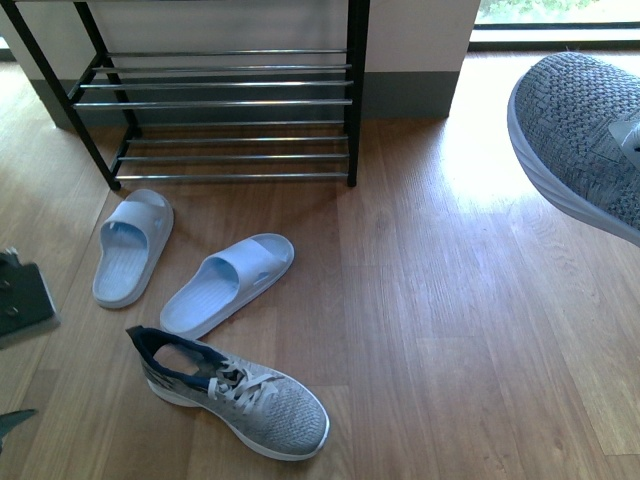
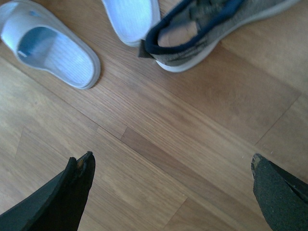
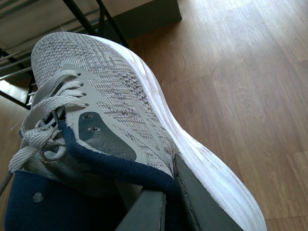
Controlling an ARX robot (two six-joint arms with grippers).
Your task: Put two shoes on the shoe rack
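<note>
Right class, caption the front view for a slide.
Grey sneaker aloft at right; its mate and two pale blue slides lie before the shoe rack.

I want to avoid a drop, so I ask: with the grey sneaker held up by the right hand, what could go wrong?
The right hand pinches the lifted sneaker only at its navy collar, so it might slip or swing. The shoe rack has thin rods with gaps; the sneaker may tip there. Its loose laces could snag on a rod.
</note>
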